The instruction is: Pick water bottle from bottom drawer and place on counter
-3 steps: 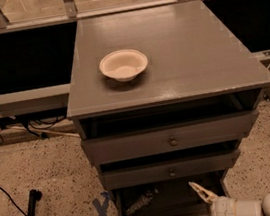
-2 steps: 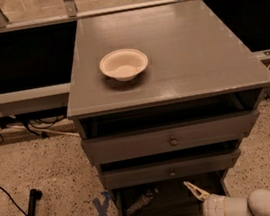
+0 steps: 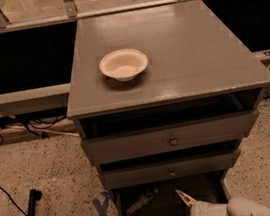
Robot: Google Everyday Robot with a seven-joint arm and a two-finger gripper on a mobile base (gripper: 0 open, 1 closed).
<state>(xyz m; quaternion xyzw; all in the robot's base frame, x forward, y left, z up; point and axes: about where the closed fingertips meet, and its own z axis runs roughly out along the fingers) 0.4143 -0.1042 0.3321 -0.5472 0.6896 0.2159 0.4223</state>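
Gripper [image 3: 184, 210], jaws apart, in bottom drawer [image 3: 156, 215] near water bottle [image 3: 141, 202].

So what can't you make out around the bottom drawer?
Gripper, at the bottom drawer's right side: camera view, cut off by the lower edge.
Bottle: camera view, label lost in the drawer's shadow.
The drawer's front: camera view, mostly below the frame.

No readable text or numbers — only a blue tape X [image 3: 104, 211] on the floor [image 3: 42, 164], left of the bottom drawer [image 3: 163, 213]; gripper [image 3: 185, 213] in its near right.
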